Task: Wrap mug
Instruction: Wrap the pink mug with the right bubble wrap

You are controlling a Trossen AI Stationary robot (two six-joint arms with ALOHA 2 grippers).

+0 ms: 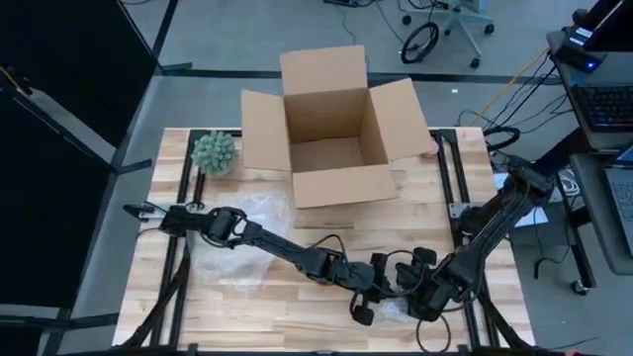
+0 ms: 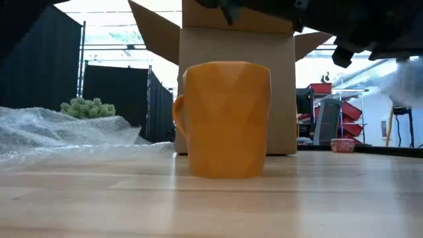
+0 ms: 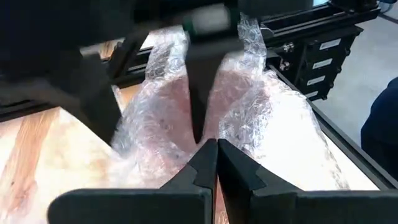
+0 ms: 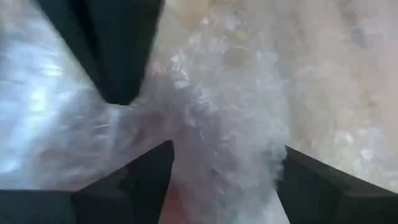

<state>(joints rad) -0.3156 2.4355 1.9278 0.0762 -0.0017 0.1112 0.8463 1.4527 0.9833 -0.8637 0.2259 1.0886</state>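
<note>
Nearest the low camera, on the wooden table (image 2: 99,198): one orange mug (image 2: 225,119), upright, handle turned to the picture's left, standing free of both arms; it cannot be picked out from above. At the table's near edge, right of centre in the overhead view: left gripper (image 1: 362,305), on an arm stretched low across the boards, fingers pressed together as its own wrist camera shows, with no visible gap; whether they pinch the wrap cannot be told. Just beside it: right gripper (image 1: 427,309), its arm reaching in from the right side, fingers set wide apart with wrap lying between them. Under and around both grippers: a bundle of bubble wrap (image 3: 261,118), crumpled, translucent, with a reddish tint showing through at its middle; what it encloses cannot be made out. A dark finger of the other arm stands in the wrap in front of each wrist camera. Left half of the table, farther back: a second sheet of bubble wrap (image 1: 237,237), spread loosely, partly under the left arm. Back left corner: one small green spiky plant (image 1: 215,152). Back centre: one cardboard box (image 1: 331,133), all four flaps open, interior empty, its front flap folded outward. Beyond the table: black curtains (image 2: 115,92) and a red wheeled stand (image 2: 330,112) in the room behind.
</note>
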